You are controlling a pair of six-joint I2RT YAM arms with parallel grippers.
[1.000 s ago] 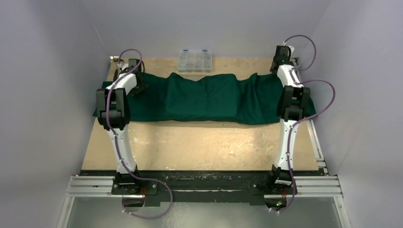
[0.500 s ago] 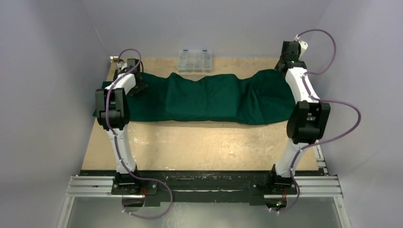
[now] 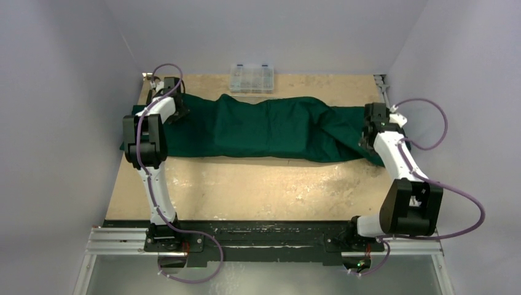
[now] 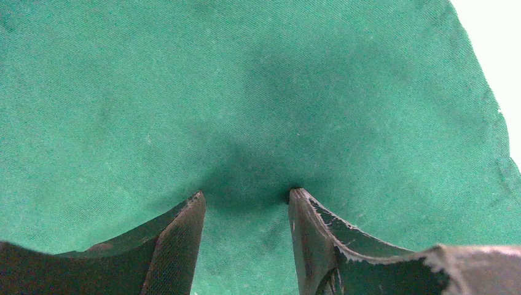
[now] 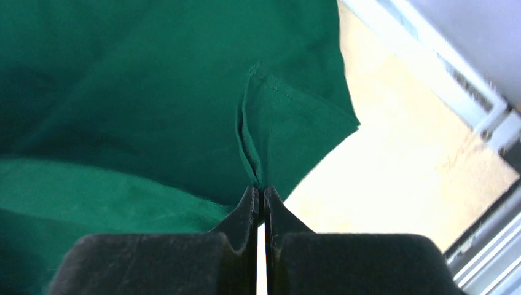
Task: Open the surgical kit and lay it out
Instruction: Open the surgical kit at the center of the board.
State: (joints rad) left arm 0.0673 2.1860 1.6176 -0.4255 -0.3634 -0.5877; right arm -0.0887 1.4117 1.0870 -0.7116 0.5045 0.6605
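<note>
You are looking at a tan wooden table (image 3: 258,190) walled in by plain grey panels, its surface scuffed pale toward the middle.

The dark green cloth wrap (image 3: 270,126) lies across the far half of the table as one long band, from 10 o'clock to 3 o'clock. It is still closed over its middle, where it stands up in a rumpled mound; what lies beneath is hidden. The left end lies flat. The right end is drawn into slanting creases that run toward the right arm.

Left gripper (image 4: 247,195): at 10 o'clock, over the left end of the wrap. Its fingers (image 4: 178,239) stand apart with both tips down on the cloth, which dimples darkly between them. No fold is caught there.

Right gripper (image 5: 260,192): at 3 o'clock, at the right end of the wrap. Its jaws are closed together, and a thin stitched fold of the cloth's edge rises from between the tips. A free corner of the cloth hangs just past it over bare table.

At 12 o'clock a clear plastic compartment box (image 3: 251,78) sits against the far edge, just beyond the wrap and apart from it. A metal rail (image 3: 382,86) runs along the table's right edge, close beside the right gripper.
</note>
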